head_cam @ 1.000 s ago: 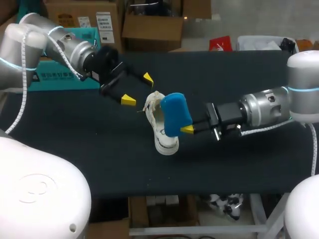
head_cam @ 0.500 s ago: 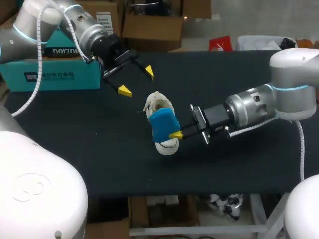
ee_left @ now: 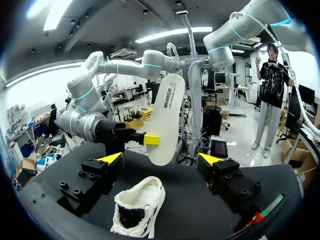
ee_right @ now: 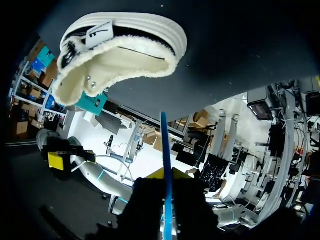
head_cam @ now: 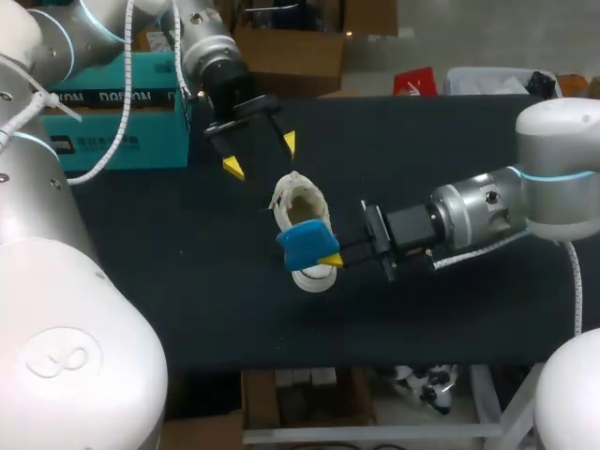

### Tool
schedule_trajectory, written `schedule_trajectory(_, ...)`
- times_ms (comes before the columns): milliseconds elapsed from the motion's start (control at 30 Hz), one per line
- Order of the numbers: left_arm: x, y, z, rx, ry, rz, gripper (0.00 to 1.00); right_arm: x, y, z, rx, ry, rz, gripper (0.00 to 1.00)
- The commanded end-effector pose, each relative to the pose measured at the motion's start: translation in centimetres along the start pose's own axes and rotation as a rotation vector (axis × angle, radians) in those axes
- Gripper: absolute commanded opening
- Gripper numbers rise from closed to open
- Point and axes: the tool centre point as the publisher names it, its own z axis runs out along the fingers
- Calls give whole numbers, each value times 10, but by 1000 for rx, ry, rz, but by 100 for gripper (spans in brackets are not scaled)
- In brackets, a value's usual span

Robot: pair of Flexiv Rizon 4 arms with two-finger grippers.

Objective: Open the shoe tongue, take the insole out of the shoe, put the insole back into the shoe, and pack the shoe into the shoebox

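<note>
A black table seen from above, with my two arms reaching in from either side. A white shoe with a fleecy lining lies near the middle of the table, its opening facing up.

My right gripper is clamped on the insole, one yellow tip on each face. My right wrist camera sees the insole edge-on, rising as a thin blue line from between the fingers of my right gripper, with the shoe ahead of it. The insole is out of the shoe and held in the air over its middle (blue on one face, white on the other).

My left gripper hangs above the table behind the shoe, fingers spread wide with nothing between them. From its own camera, my left gripper frames the shoe lying under it and, beyond that, the insole standing nearly upright, clear of the shoe.

The teal shoebox sits at the table's far left edge, near my left gripper.
</note>
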Motion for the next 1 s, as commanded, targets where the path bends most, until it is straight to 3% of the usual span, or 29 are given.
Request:
schedule_trajectory(33,0,4,-3,7,120,5,100,1,-2,-3,1,0,0,0)
schedule_trajectory(200,3,5,-2,-1,76,0,100,4,-3,-4,3,-3,4,0)
schedule_trajectory(1000,3,5,-2,-1,76,0,100,4,-3,-4,3,-3,4,0)
